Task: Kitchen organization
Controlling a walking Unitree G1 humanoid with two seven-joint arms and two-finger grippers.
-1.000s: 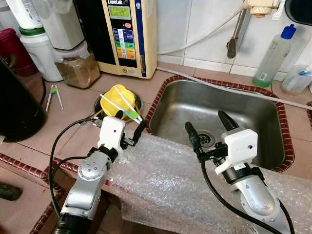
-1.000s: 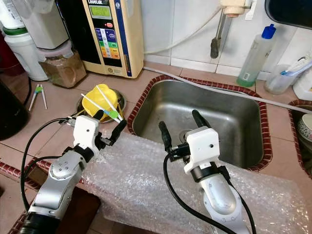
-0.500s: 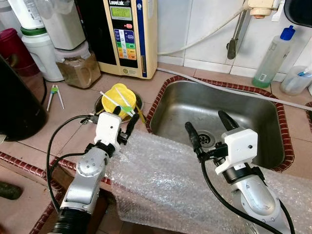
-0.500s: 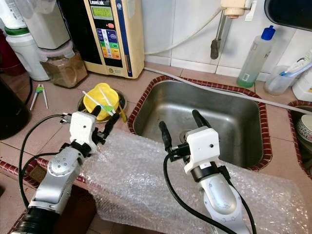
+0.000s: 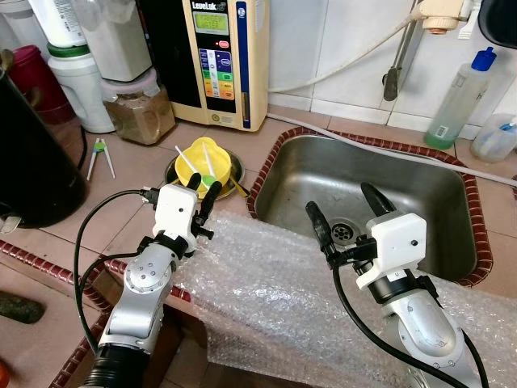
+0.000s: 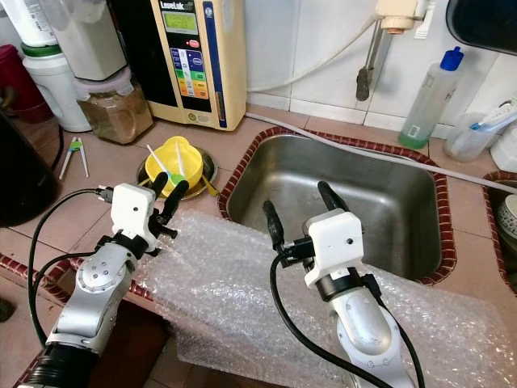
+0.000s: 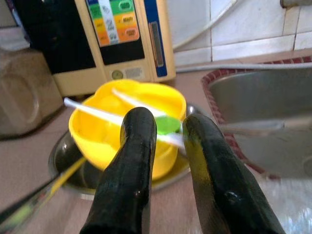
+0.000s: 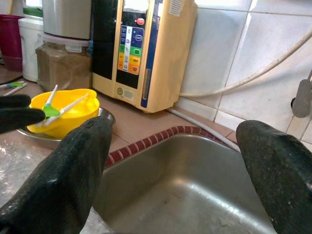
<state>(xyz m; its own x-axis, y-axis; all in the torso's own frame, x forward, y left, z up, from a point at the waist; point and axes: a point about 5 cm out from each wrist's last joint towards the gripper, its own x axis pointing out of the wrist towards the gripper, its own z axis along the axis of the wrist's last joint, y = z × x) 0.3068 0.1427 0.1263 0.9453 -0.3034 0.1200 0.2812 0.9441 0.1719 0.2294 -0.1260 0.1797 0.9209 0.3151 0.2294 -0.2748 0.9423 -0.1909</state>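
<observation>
A yellow bowl (image 5: 200, 156) sits in a shallow metal dish (image 5: 171, 171) on the counter, left of the steel sink (image 5: 404, 182). Two white chopsticks joined by a green clip (image 7: 167, 124) lie across the bowl. My left gripper (image 5: 203, 186) is at the bowl's near rim. Its fingers (image 7: 139, 141) stand a narrow gap apart, and the green clip shows just past their tips. My right gripper (image 5: 339, 200) hovers wide open over the sink's front edge, holding nothing. A sheet of bubble wrap (image 5: 275, 299) covers the counter edge below both arms.
A cream water machine (image 5: 218, 56) and a jar of brown powder (image 5: 141, 113) stand behind the bowl. A black pot (image 5: 32, 162) is at far left, with green-tipped tongs (image 5: 101, 153) beside it. A soap bottle (image 5: 456, 101) stands behind the sink.
My left gripper has reached forward to the yellow bowl and its fingers have narrowed. The right arm has stayed put. The camera has shifted slightly.
</observation>
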